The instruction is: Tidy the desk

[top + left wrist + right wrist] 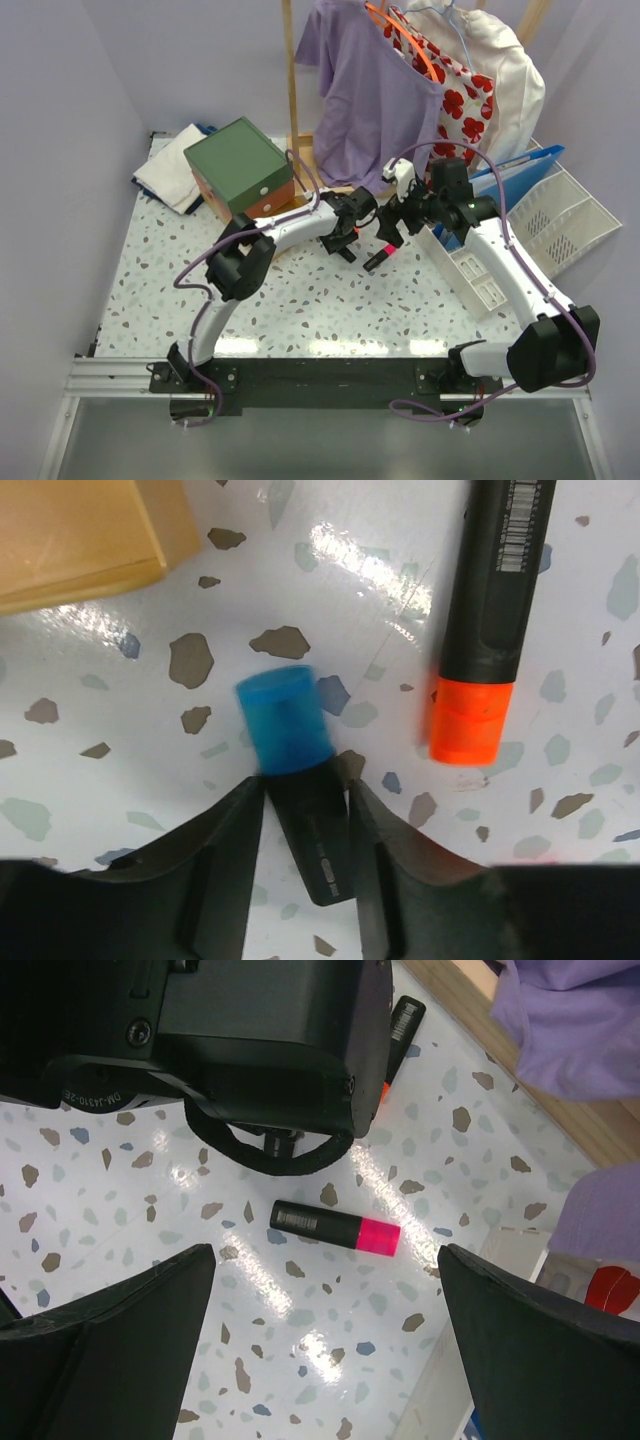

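Observation:
On the speckled white desk [300, 300] lies a black marker with a blue cap [285, 725], and my left gripper [306, 785] has its fingertips on either side of the black barrel, still closing, just behind the cap. An orange-capped marker [480, 630] lies free just to its right. In the top view the left gripper [345, 240] points down at mid-desk. A pink-capped marker [335, 1229] lies flat on the desk. My right gripper [325, 1252] hangs wide open above it, with nothing between its fingers. In the top view the pink-capped marker [378, 256] sits between the two grippers.
A green-lidded wooden box [240, 165] stands at the back left beside folded cloths [170, 170]. A white compartment organizer [470, 270], a blue folder [520, 170] and a white slotted file tray [565, 215] sit on the right. Clothes hang on a wooden rack [380, 90] behind.

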### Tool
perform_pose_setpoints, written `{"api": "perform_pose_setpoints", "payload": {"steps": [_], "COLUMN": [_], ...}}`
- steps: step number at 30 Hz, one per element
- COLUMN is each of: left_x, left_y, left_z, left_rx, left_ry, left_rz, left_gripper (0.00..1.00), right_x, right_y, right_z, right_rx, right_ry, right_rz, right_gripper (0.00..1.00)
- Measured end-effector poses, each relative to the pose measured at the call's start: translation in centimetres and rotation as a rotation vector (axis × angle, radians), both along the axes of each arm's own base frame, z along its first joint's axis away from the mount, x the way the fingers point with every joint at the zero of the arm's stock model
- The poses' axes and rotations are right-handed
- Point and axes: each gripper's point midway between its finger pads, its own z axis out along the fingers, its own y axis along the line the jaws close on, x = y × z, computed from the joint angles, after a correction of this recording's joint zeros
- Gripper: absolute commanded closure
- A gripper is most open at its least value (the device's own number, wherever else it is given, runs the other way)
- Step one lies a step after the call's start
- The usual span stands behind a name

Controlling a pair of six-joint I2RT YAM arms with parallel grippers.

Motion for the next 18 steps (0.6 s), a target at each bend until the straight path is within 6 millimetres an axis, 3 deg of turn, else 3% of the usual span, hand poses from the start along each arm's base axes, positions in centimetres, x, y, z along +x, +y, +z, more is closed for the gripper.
{"api": "perform_pose_setpoints", "payload": {"steps": [4, 10, 14, 18], "left_x": [-0.5, -2.5, -4.3, -5.0], "left_y": [0.6, 3.0, 5.2, 6.0], "left_z": [-0.1, -0.1, 1.0, 4.6], "left_rx": [0.011, 0.041, 0.070, 0.049], "left_ry": [-0.007, -0.013, -0.034, -0.144], "left_rz": [-0.038, -0.116, -0.234, -0.418], "left_gripper": [0.81, 1.00, 1.00, 1.00], "right_x": [0.1, 0.1, 0.2, 0.2], "right_y": [0.0, -0.1, -0.2, -0.3], "right_z": [0.0, 0.0, 0.0, -0.1], "right_rx": [0.001, 0.001, 0.001, 0.001], "right_ry": [-0.002, -0.003, -0.003, -0.001], "right_rz": [-0.001, -0.004, -0.008, -0.011], "right_gripper": [0.01, 0.01, 0.01, 0.01]}}
